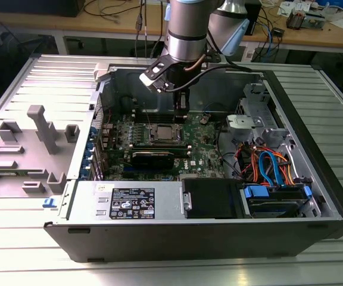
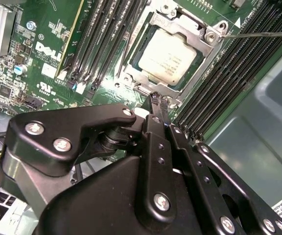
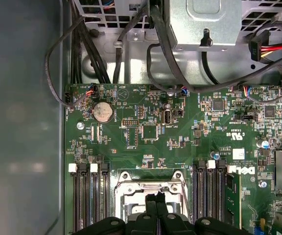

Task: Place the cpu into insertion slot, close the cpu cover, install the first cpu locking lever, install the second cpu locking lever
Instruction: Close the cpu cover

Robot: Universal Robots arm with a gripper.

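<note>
While the open steel computer case (image 1: 177,238) lies on a ribbed metal table (image 1: 16,250), the arm's black gripper (image 2: 155,100) hangs with its fingers pinched together on nothing, just at the edge of the insertion slot (image 2: 130,78) in the green circuit board (image 2: 48,29). The dull silver, square cpu (image 2: 168,56) sits in that slot, framed by the thin, shiny cpu cover (image 2: 192,27) lying flat around it, and a slim wire lever (image 2: 263,34) juts from one corner. A slip could likely scrape the thin frame or the long black memory slots (image 2: 106,39), so near are the hard fingertips.
</note>
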